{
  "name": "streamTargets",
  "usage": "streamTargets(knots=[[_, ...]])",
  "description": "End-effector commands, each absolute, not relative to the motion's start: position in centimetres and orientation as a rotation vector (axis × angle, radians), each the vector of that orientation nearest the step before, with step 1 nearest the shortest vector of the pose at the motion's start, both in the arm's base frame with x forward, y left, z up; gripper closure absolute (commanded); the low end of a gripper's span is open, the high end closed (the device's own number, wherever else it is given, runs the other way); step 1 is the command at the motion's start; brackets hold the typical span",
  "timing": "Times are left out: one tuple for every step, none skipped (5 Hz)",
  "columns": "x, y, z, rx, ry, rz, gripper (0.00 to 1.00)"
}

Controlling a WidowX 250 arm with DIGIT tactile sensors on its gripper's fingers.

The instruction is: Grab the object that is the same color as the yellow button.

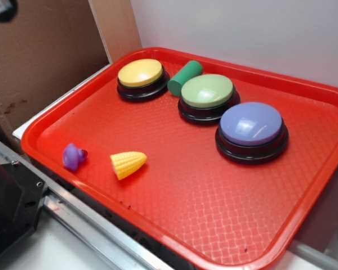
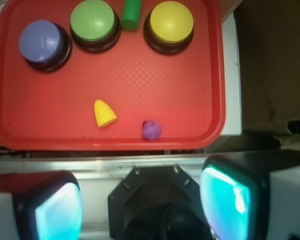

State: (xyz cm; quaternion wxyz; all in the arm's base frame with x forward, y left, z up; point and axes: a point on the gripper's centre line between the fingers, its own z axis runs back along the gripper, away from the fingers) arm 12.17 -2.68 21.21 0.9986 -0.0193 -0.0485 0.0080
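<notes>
A small yellow toy corn cob [image 1: 128, 164] [image 2: 104, 113], the object, lies on its side on the red tray [image 1: 174, 185] [image 2: 190, 80], close to its near-left rim. The yellow button [image 1: 140, 73] [image 2: 171, 22] on a black base stands at the tray's far left corner. My gripper [image 2: 142, 202] is open, high above and off the tray's near edge, over the black robot base. Its two fingers [image 2: 57, 212] with teal pads stand wide apart with nothing between them. The gripper is out of the exterior view.
A purple toy [image 1: 74, 156] [image 2: 151, 130] lies next to the corn. A green cylinder [image 1: 185, 77] [image 2: 132, 13] lies between the yellow button and a pale green button [image 1: 207, 91] [image 2: 93, 20]. A lavender-blue button [image 1: 251, 125] [image 2: 39, 41] stands beyond. Cardboard [image 1: 39, 50] rises at left.
</notes>
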Motion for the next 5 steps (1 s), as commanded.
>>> streamTargets(knots=[[14.6,-4.7,17.2,-0.059,-0.164,-0.033,0.00],[16.1,-5.9,13.9,-0.054,-0.156,-0.089,0.00],[16.7,-7.0,10.4,-0.051,-0.126,-0.122,0.00],[17.1,-7.7,7.6,-0.006,-0.079,-0.120,0.00],[17.2,-8.4,4.8,0.047,-0.033,-0.147,0.00]])
